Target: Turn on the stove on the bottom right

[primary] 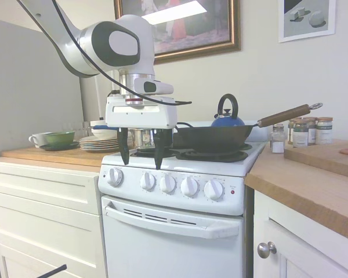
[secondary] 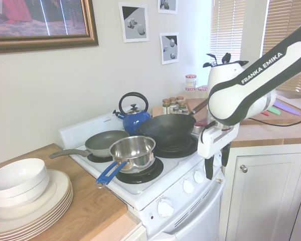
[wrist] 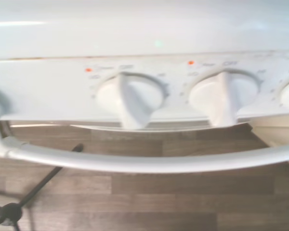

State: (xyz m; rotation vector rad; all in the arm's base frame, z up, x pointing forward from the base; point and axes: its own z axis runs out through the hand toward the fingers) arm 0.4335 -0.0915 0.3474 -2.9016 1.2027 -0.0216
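The white stove stands between two wooden counters, with five round white knobs in a row on its front panel. A small red light sits beside the end knob. My gripper hangs open, fingers pointing down, just in front of the stove's front edge. It is above the gap between the first and second knobs from the left and touches nothing. From the other side the gripper hangs in front of the knob row. Close up, two knobs show above the oven door handle.
A black wok with a wooden handle, a blue kettle, a steel saucepan and a frying pan sit on the burners. Stacked plates stand on one counter. Spice jars stand on the other.
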